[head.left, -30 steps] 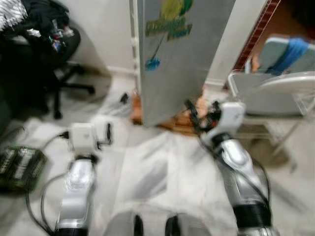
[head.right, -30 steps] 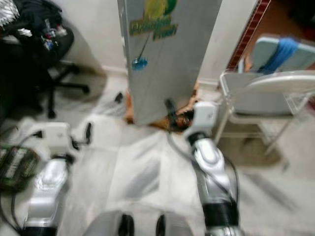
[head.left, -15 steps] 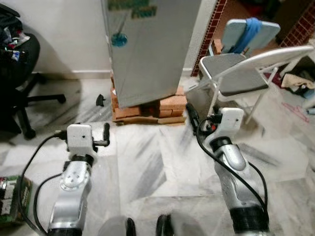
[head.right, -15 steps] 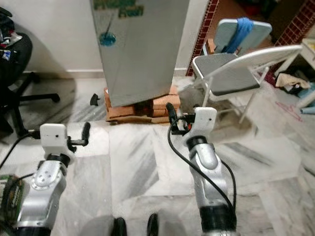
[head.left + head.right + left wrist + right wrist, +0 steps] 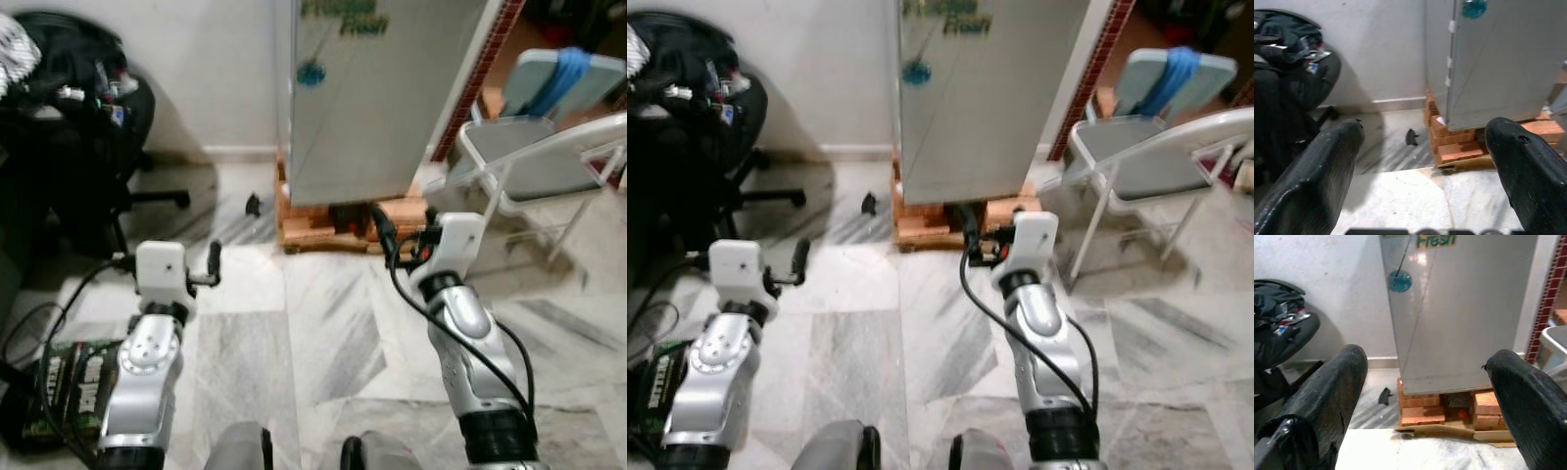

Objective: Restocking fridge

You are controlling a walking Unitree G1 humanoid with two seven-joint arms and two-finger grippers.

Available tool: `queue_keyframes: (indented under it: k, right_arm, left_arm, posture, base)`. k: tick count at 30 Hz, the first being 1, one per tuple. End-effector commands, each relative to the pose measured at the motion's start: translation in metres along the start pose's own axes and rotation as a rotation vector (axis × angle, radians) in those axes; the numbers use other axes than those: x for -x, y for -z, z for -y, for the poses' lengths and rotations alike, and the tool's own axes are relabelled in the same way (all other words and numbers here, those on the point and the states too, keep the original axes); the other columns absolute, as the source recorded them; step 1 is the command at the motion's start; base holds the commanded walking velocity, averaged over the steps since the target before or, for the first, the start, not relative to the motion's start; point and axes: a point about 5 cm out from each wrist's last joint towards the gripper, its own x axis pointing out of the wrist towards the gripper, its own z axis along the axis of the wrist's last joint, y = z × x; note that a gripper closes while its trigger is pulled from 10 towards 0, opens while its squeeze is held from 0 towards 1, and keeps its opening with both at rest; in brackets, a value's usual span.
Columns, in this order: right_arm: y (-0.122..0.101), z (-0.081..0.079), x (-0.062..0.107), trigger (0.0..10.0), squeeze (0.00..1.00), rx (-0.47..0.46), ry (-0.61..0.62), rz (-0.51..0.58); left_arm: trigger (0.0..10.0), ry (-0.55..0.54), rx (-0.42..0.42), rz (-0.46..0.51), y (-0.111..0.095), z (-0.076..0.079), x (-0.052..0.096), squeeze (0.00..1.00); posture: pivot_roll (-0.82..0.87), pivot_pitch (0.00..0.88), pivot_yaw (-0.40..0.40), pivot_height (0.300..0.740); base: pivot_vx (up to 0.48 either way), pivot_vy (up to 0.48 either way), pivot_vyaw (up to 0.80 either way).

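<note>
A tall grey fridge [image 5: 382, 98] stands ahead with its door closed, raised on a stack of bricks [image 5: 333, 223]. It carries a blue round sticker [image 5: 915, 70] and green lettering. My left gripper [image 5: 201, 266] is held out low over the marble floor, left of the fridge and short of it. Its wrist view has the fingers [image 5: 1327, 161] wide apart, so it is open with nothing between them. My right gripper [image 5: 404, 231] hovers just before the brick base. It is also open and empty, its fingers [image 5: 1327, 396] framing the fridge [image 5: 1459, 313].
A black office chair [image 5: 69, 127] piled with dark clothes stands at the left by the wall. A grey folding chair [image 5: 529, 157] is to the right of the fridge, with a blue cloth [image 5: 563, 78] behind it. A green crate [image 5: 69, 387] and cables lie at lower left. A small black object [image 5: 253, 204] lies near the bricks.
The whole view has swung and steadied, so the camera moved; the fridge now sits centre-right and the office chair is still in view. Both arms have moved a little, grippers unchanged.
</note>
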Motion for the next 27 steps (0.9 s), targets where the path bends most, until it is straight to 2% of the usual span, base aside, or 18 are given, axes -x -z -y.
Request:
queue_keyframes:
  k: [1, 9, 27]
  right_arm:
    - [-0.0035, 0.0062, 0.0004, 10.0, 0.00, 0.010, 0.027, 0.010]
    - [-0.0032, 0.0030, -0.0025, 10.0, 0.00, 0.034, 0.033, -0.003]
    - [-0.0026, 0.0074, -0.0030, 10.0, 0.00, 0.053, 0.070, -0.017]
  left_arm:
    - [10.0, 0.006, -0.009, -0.001, 0.0006, 0.0002, -0.0004, 0.00]
    - [10.0, 0.009, -0.001, -0.006, 0.0029, 0.0036, 0.0016, 0.00]
    - [10.0, 0.009, 0.002, -0.007, 0.0033, 0.0046, 0.0016, 0.00]
  posture:
    - [0.07, 0.078, -0.019, 0.740]
    - [0.06, 0.080, -0.022, 0.740]
    - [0.06, 0.084, -0.023, 0.740]
  base:
    - [0.000, 0.000, 0.00]
    - [0.000, 0.000, 0.00]
    - [0.000, 0.000, 0.00]
